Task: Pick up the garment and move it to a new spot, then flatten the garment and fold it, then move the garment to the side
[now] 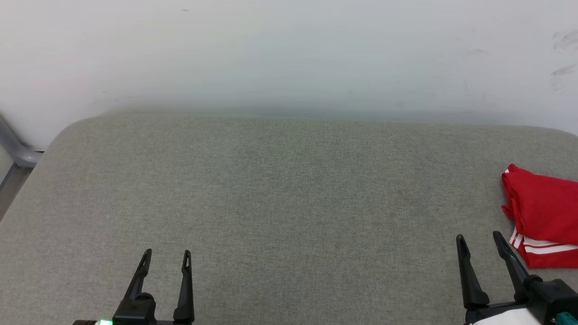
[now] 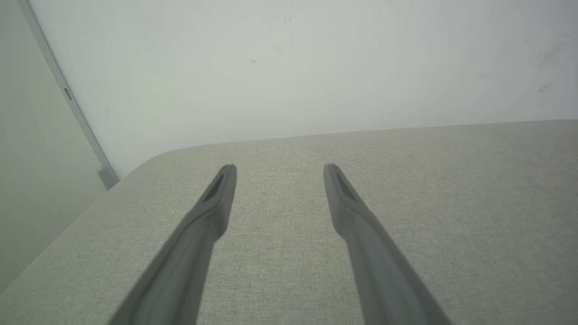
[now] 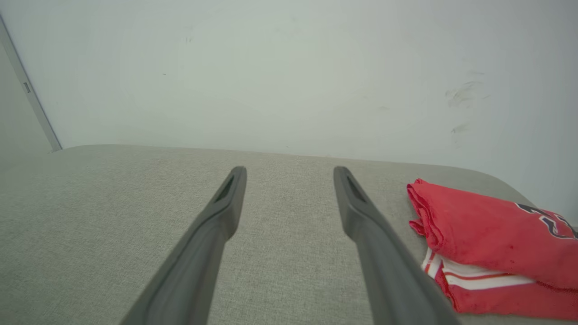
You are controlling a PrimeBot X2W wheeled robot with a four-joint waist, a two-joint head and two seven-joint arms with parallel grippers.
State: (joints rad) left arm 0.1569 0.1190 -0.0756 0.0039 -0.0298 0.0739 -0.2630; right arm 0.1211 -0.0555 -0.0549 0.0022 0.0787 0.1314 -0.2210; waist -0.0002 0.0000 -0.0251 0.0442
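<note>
The garment (image 1: pixel 544 212) is a red jersey folded into a compact bundle at the right edge of the grey padded surface, with white stripes on its near side. In the right wrist view the garment (image 3: pixel 492 243) lies just right of my fingers, a dark number showing at its far right. My right gripper (image 1: pixel 479 238) stands open a little to the left of it, not touching, with nothing between the fingers (image 3: pixel 226 203). At the lower left, far from the garment, my left gripper (image 1: pixel 167 253) is open and holds nothing; the left wrist view shows its fingers (image 2: pixel 221 194) spread over bare fabric.
The grey fabric surface (image 1: pixel 280 198) has rounded far corners and meets a pale wall (image 1: pixel 289 54) at the back. A grey metal rail (image 1: pixel 18 155) stands off the far left corner.
</note>
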